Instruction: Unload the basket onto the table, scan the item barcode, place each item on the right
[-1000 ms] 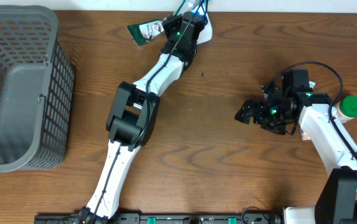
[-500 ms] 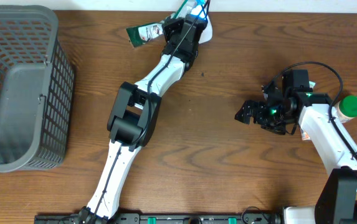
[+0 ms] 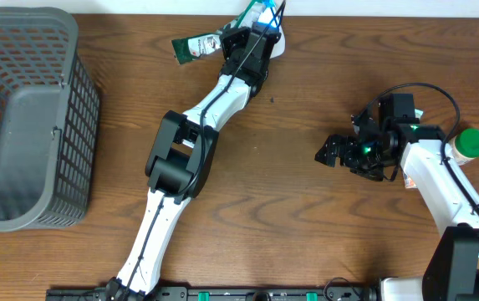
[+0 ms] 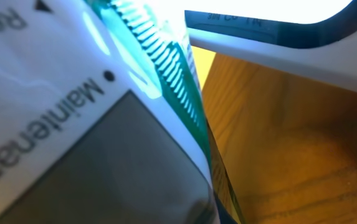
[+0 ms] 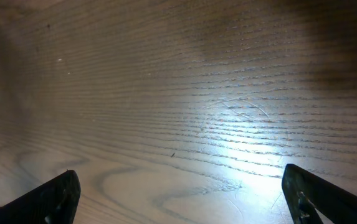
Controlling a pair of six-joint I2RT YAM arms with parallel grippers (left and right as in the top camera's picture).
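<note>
1. Currently, the left fingers [image 3: 225, 39] are clamped fully shut on a green-and-white packet [image 3: 193, 45] at the far edge of the counter [image 3: 306, 242], with the left arm stretched out to reach there.
2. The left wrist camera is filled by the packet's printed face. A white, dark-rimmed object [image 4: 278, 37] sits just beyond it, and we see no barcode.
3. The right fingers [image 3: 329, 152] gape wide and empty above bare wood, well apart from the packet.
4. We judge the step in hand to be presenting the packet for scanning.
5. Next, we would need to turn the packet until its barcode faces whatever reads it, gripping the slippery film firmly.
</note>
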